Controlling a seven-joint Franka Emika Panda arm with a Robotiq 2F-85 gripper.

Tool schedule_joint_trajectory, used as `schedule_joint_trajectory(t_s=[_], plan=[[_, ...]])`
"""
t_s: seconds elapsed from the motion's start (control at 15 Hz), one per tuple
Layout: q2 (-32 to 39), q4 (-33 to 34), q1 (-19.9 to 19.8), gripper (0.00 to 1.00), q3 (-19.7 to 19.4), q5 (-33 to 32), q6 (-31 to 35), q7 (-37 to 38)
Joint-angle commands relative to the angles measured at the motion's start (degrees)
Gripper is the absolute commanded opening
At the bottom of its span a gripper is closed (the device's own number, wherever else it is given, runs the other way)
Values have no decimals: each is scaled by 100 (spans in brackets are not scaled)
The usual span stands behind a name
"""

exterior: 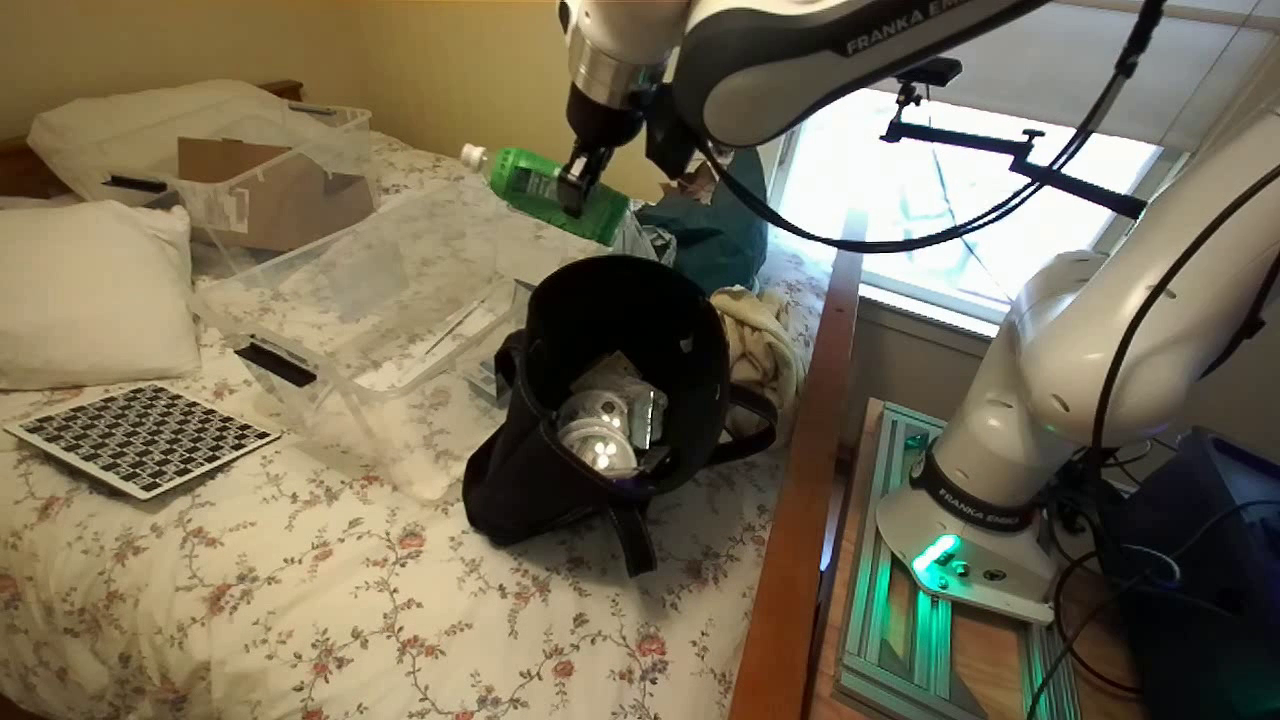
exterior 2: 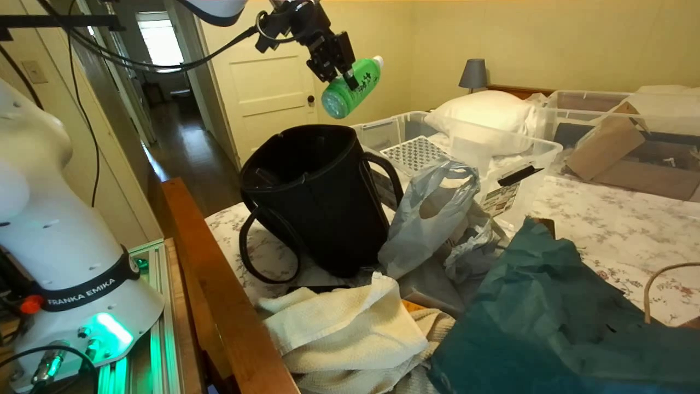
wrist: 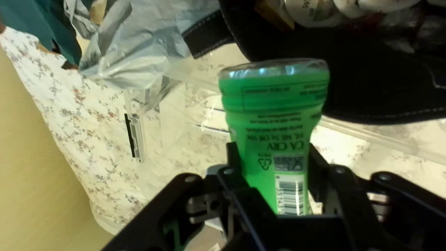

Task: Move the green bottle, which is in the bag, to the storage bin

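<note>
The green bottle is held in the air, tilted, in both exterior views (exterior: 520, 180) (exterior 2: 367, 74). Its white cap points away from the robot base. My gripper (exterior: 578, 190) is shut around the bottle's middle; it also shows in an exterior view (exterior 2: 349, 78). In the wrist view the bottle (wrist: 275, 104) sits between the fingers (wrist: 271, 157), base outward, cap hidden. The black bag (exterior: 540, 490) (exterior 2: 328, 219) stands open below, with silvery and white items (exterior: 605, 430) inside. The storage bin (exterior: 275, 362) (exterior 2: 518, 175) is the clear tub beside the bag.
Another clear bin (exterior: 365, 125) behind holds a brown cardboard box (exterior: 275, 200). A grey plastic bag (exterior 2: 432, 219), a teal bundle (exterior 2: 547, 328) and cream cloth (exterior 2: 350, 323) lie near the bag. A checkerboard (exterior: 140, 440) and pillow (exterior: 95, 290) lie beyond. A wooden rail (exterior: 800, 500) edges the bed.
</note>
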Motion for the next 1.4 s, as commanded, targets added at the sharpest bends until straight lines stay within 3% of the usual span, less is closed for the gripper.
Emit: schedule_joint_trajectory(t_s=[0.0,0.07,0.27,0.53,0.6,0.93,1.33], plan=[[1186,1225,164,21,31,22,-66,-82],[507,525,186,46,-68,-18,-13,-2],[1082,1042,298,46,-122,-7,-12,-11],[1174,1134,309,46,-134,-4,-11,-13],[1276,1232,298,21,-135,-16,-65,96],[2035,2010,457,21,-191,-125,-151,227],[3289,3375,972,21,-473,-495,-472,477]])
